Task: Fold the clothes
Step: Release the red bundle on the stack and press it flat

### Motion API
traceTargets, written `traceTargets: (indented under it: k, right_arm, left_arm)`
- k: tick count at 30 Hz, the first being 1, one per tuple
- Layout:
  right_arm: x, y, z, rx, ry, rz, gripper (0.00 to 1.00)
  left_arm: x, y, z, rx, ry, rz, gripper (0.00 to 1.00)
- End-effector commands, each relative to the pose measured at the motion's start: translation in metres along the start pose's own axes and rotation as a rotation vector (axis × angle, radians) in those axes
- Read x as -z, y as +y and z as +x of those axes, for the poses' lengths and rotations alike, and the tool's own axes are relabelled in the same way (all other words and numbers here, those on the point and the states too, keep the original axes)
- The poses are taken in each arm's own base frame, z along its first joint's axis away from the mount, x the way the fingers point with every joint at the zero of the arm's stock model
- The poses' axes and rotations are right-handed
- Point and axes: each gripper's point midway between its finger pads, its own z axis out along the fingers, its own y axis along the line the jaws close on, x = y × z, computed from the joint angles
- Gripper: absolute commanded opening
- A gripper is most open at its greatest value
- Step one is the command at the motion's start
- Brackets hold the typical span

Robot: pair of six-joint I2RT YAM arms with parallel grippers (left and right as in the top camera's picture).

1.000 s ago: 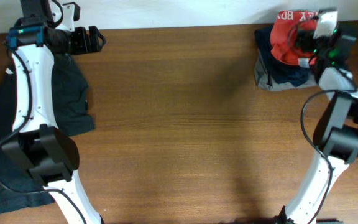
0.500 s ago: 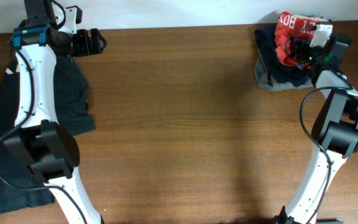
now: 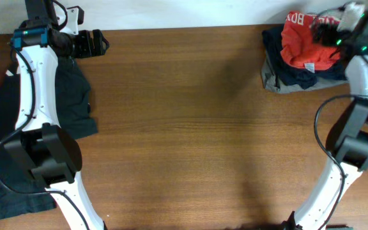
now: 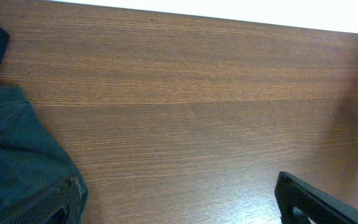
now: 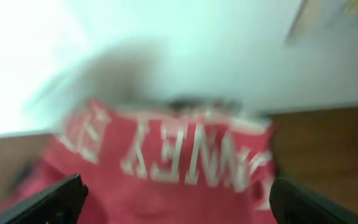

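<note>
The orange-red T-shirt with white lettering lies crumpled on top of a pile of clothes at the table's far right corner. In the right wrist view the T-shirt is blurred and fills the lower frame. My right gripper is at the shirt's right edge; its fingers are wide open and hold nothing. My left gripper is at the far left of the table, open and empty over bare wood.
Under the T-shirt lie dark blue and grey garments. A large dark garment is spread on the left side of the table under the left arm; it also shows in the left wrist view. A white wall borders the far edge.
The right gripper has pulled back to the right, away from the pile. The T-shirt, bunched half a second ago, now lies spread wider on the pile. The left arm is unchanged.
</note>
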Motion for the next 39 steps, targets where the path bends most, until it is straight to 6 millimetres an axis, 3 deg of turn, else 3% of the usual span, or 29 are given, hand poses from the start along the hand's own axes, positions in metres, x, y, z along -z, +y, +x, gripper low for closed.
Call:
traceTargets:
  k: [1,4,10,18,19,22,26,29,34,39]
  right_arm:
    - [0.081,0.011,-0.113,0.055,-0.2,0.034,0.99]
    - [0.114,0.027,-0.135,0.065,-0.217,0.017,0.99]
    - [0.183,0.104,-0.154,0.087,-0.187,-0.158,0.98]
    - [0.257,0.222,-0.145,0.142,-0.11,-0.359,0.99]
    - [0.268,0.245,-0.141,0.156,-0.096,-0.424,0.99]
    - [0.283,0.293,-0.132,0.191,-0.079,-0.552,0.99]
    - [0.289,0.337,-0.121,0.229,-0.058,-0.643,0.99]
    - [0.289,0.354,-0.113,0.261,-0.039,-0.664,0.99]
    - [0.284,0.345,-0.085,0.259,0.083,-0.611,0.99]
    - [0.28,0.339,-0.081,0.319,0.085,-0.58,0.99]
  left_arm:
    - [-0.003,0.001,-0.001,-0.021,0.0,-0.006,0.99]
    - [-0.003,0.002,-0.001,-0.02,0.0,-0.006,0.99]
    - [-0.003,0.002,-0.001,-0.021,0.0,-0.006,0.99]
    - [-0.003,0.002,-0.001,-0.02,0.0,-0.006,0.99]
    - [-0.003,0.002,-0.001,-0.02,0.0,-0.006,0.99]
    - [-0.003,0.002,-0.001,-0.02,0.0,-0.006,0.99]
    - [-0.003,0.002,-0.001,-0.02,0.0,-0.006,0.99]
    - [-0.003,0.002,-0.001,-0.02,0.0,-0.006,0.99]
    - [-0.003,0.002,-0.001,-0.02,0.0,-0.006,0.99]
    - [-0.003,0.002,-0.001,-0.021,0.0,-0.006,0.99]
